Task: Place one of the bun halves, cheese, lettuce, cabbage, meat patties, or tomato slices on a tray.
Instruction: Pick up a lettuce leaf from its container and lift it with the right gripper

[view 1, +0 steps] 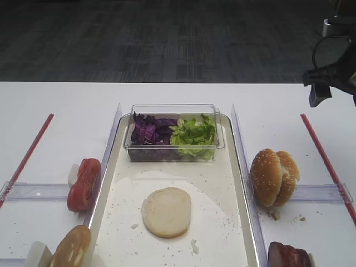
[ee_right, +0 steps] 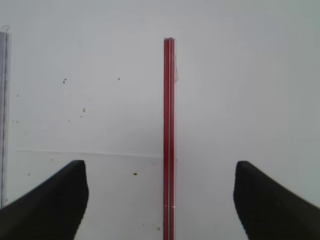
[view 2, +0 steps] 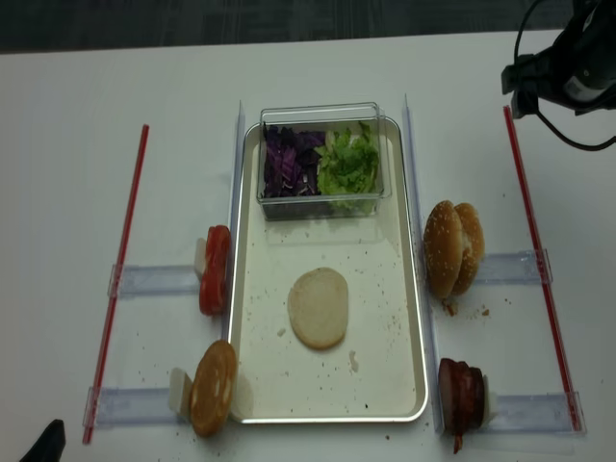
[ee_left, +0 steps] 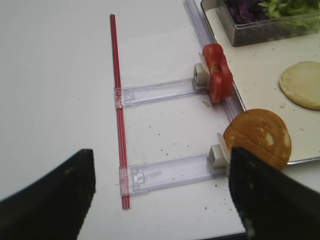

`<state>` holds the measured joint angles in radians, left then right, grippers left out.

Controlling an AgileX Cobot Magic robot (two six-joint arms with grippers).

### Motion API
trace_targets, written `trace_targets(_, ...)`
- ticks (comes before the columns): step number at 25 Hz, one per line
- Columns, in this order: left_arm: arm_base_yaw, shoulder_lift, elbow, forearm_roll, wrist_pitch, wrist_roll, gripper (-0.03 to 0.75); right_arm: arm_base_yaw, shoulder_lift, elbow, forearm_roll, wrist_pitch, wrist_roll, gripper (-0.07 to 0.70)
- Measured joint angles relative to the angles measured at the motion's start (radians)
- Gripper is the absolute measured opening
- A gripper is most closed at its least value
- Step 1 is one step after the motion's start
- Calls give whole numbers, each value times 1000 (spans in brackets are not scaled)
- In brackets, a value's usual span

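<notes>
The cream tray (view 1: 239, 183) holds a pale flat bun round (view 1: 166, 211) and a clear tub with purple cabbage (view 1: 149, 130) and green lettuce (view 1: 193, 135). Tomato slices (view 1: 83, 183) stand on edge left of the tray. Below them is an orange-gold round (ee_left: 257, 137), cheese or bun, I cannot tell which. Sesame bun halves (view 1: 273, 176) and meat patties (view 1: 288, 256) stand to the right. My right gripper (ee_right: 160, 167) hangs open and empty over a red strip (ee_right: 169, 100), far back right. My left gripper (ee_left: 161, 157) is open and empty, near the front left.
Clear plastic holders (ee_left: 160, 92) run from the tray's sides out to red strips (view 1: 28, 153) on both flanks of the white table. Clear rails (view 1: 240, 139) edge the tray. Crumbs dot the tray and table. The table's front edge lies just below the left gripper.
</notes>
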<state>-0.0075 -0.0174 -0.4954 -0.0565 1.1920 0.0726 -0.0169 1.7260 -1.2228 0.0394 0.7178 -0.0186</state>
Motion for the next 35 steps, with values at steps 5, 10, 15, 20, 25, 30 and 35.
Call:
trace_targets(5, 0, 0, 0, 0, 0, 0, 509, 0, 0, -5, 0, -7, 0, 613)
trace_targets(10, 0, 0, 0, 0, 0, 0, 509, 0, 0, -5, 3, 6, 0, 613)
trace_targets(15, 0, 0, 0, 0, 0, 0, 509, 4, 0, -7, 8, 28, -4, 613)
trace_targets(20, 0, 0, 0, 0, 0, 0, 509, 43, 0, -7, 13, 36, -6, 613)
trace_targets(25, 0, 0, 0, 0, 0, 0, 509, 135, 0, -45, 15, 45, -6, 613)
trace_targets(30, 0, 0, 0, 0, 0, 0, 509, 231, 32, -136, 18, 103, -2, 613)
trace_targets(35, 0, 0, 0, 0, 0, 0, 509, 321, 93, -224, 34, 154, 1, 613)
